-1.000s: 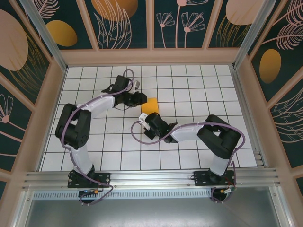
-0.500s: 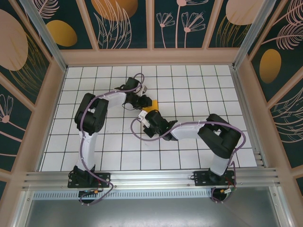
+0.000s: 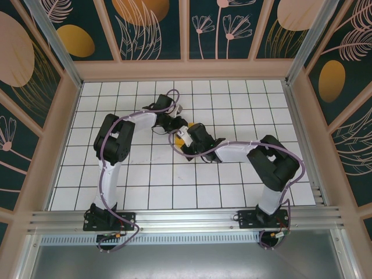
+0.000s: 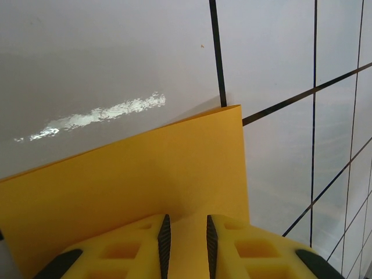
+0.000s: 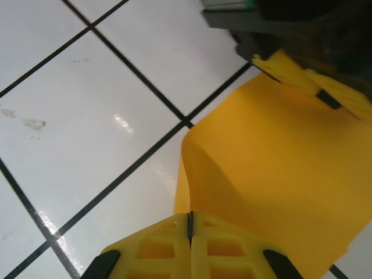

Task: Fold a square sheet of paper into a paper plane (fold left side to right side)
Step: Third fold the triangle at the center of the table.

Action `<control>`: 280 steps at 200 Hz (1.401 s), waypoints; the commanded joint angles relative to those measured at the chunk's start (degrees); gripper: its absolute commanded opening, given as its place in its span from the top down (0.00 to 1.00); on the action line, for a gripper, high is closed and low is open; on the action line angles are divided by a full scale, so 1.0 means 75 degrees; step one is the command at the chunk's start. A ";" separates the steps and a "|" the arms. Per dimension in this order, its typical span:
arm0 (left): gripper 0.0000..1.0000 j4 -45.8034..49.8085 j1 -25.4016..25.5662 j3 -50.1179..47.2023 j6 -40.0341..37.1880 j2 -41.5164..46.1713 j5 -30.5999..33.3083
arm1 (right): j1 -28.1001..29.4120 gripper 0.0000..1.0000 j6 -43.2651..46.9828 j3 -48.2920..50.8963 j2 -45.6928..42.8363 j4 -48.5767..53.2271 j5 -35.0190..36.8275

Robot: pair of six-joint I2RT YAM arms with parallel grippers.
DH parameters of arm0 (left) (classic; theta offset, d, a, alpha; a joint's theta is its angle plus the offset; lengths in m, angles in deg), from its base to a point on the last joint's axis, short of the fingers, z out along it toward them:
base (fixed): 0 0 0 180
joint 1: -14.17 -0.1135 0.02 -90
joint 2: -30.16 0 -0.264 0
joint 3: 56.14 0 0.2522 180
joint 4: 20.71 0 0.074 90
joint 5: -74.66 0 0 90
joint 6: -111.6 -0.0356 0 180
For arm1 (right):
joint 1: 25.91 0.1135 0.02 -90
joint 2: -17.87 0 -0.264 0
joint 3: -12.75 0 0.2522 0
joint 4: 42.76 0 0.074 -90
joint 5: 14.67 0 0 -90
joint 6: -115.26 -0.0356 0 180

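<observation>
Mid-counter [image 3: 232, 104], the square sheet of paper [image 5: 279, 186] bows up between the two arms. The right tool [image 5: 190, 224] is clenched on one edge, the left tool [image 4: 186, 232] (jaws slightly parted) sits low over the paper, the right one seemingly better placed to carry the fold across.

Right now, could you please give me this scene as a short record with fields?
paper: orange-yellow, partly lifted and curved
surface: white tiled floor, black grid lines
place: paper near the middle of the floor, between both arms
left pincer: jaws a little apart, paper showing between them
right pincer: shut, tips at the paper's edge
</observation>
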 commanded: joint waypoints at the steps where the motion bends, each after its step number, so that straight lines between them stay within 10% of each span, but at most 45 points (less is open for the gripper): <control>1: 0.73 0.0401 0.0105 0.0005 -0.0238 -0.0422 0.0269 | -0.0221 1.00 -0.0362 -0.0266 0.0059 0.0218 -0.0360; 280: 0.73 0.0457 0.0159 -0.0020 -0.0279 -0.0428 0.0371 | -0.1018 1.00 -0.1008 -0.0671 0.0823 0.0670 -0.0075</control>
